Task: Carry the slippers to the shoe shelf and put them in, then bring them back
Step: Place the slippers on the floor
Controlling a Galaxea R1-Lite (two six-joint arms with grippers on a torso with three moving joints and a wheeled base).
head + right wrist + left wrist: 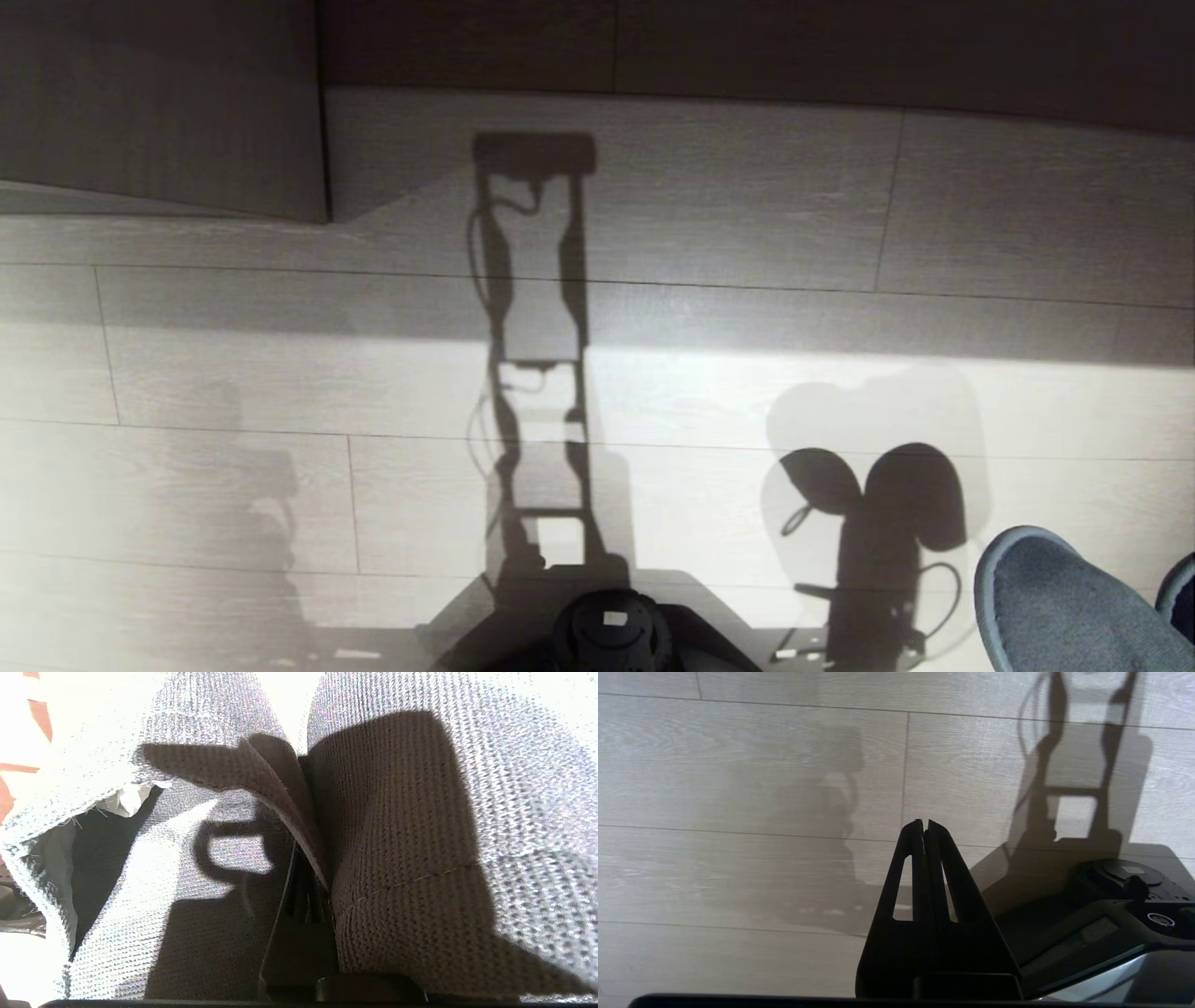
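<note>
The slippers (1064, 607) hang at the lower right edge of the head view, showing blue-grey fabric with a paler rim; a second one (1178, 588) just peeks in beside the first. In the right wrist view my right gripper (303, 858) is shut on the slippers (397, 835), with knitted fabric folded tight around both sides of the dark fingers and hiding their tips. My left gripper (923, 823) is shut on nothing and hangs over bare floor. A wood-grain panel (159, 103) and a dark recess (747, 47) lie ahead; I cannot tell whether this is the shoe shelf.
Pale wood-plank floor (233, 392) spreads in front of me, crossed by my own shadow (537, 355). My base (611, 635) shows at the lower edge, and again in the left wrist view (1120, 905). The panel's corner (325, 219) juts out at the back left.
</note>
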